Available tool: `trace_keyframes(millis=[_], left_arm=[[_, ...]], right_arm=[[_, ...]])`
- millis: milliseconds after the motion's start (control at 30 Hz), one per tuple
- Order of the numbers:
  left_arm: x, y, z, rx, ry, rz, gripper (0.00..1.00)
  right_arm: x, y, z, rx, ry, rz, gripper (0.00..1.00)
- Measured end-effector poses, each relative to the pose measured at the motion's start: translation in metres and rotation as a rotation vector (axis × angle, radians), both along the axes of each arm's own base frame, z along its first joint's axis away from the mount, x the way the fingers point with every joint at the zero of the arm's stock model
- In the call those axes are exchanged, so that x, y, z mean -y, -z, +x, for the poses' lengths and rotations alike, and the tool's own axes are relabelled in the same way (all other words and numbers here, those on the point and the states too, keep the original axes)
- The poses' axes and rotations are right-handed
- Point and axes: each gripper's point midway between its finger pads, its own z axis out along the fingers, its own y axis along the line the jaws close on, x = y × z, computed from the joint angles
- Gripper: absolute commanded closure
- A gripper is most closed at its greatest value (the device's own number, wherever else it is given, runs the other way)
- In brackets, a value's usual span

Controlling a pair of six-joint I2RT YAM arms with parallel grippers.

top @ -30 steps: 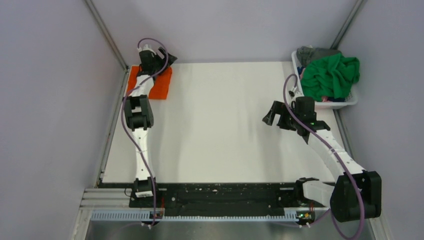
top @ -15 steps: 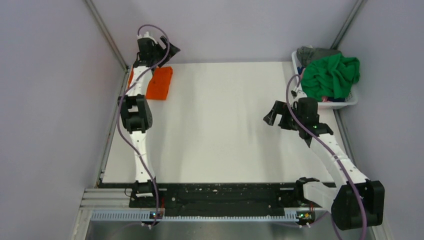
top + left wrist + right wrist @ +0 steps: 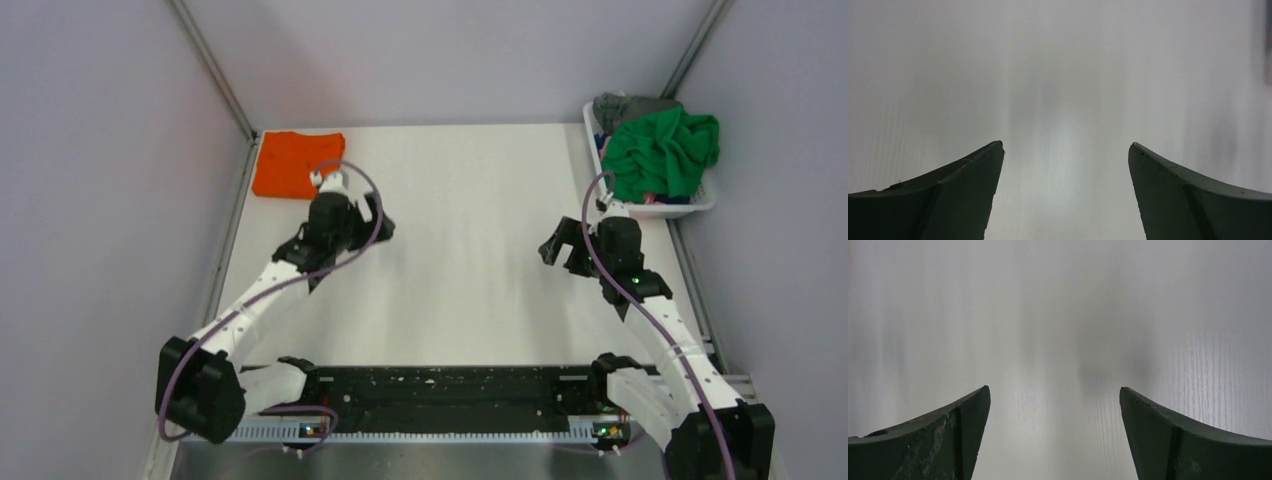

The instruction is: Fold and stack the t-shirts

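A folded bright orange t-shirt (image 3: 295,163) lies flat at the far left corner of the white table (image 3: 460,270). A crumpled green t-shirt (image 3: 662,152) and a grey one (image 3: 625,106) sit piled in the white basket (image 3: 700,203) at the far right. My left gripper (image 3: 377,222) is open and empty over the table, in front and right of the orange shirt; its wrist view (image 3: 1066,146) shows only bare table. My right gripper (image 3: 555,245) is open and empty, near-left of the basket; its wrist view (image 3: 1054,389) also shows only bare table.
Grey walls close the table on the left, back and right. A black rail (image 3: 450,390) runs along the near edge between the arm bases. A bit of dark blue cloth (image 3: 655,198) shows under the green shirt in the basket.
My left arm has pulled back from the far left corner, leaving the orange shirt uncovered and flat, and now hovers over the table's left middle. My right gripper has drifted slightly nearer.
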Motion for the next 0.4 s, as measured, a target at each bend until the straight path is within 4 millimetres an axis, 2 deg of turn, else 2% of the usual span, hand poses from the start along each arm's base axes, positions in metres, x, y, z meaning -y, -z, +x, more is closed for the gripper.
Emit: trace_keyframes(millis=[67, 133, 167, 233, 400], left_arm=[[-0.016, 0.059, -0.041, -0.126, -0.046, 0.064, 0.01], [-0.032, 0.098, -0.075, -0.229, -0.080, 0.123, 0.01], [-0.041, 0.110, -0.088, -0.259, -0.098, 0.145, 0.01], [-0.053, 0.115, -0.103, -0.268, -0.133, 0.159, 0.01], [-0.062, 0.082, -0.100, -0.133, -0.186, 0.108, 0.01]], right_arm=[[0.005, 0.003, -0.001, -0.001, 0.033, -0.011, 0.01], [0.010, 0.005, -0.002, 0.001, 0.060, -0.020, 0.01], [0.012, 0.005, -0.002, 0.002, 0.070, -0.024, 0.01], [0.016, 0.007, -0.004, 0.005, 0.095, -0.031, 0.01], [0.022, 0.009, -0.007, 0.015, 0.124, -0.043, 0.01]])
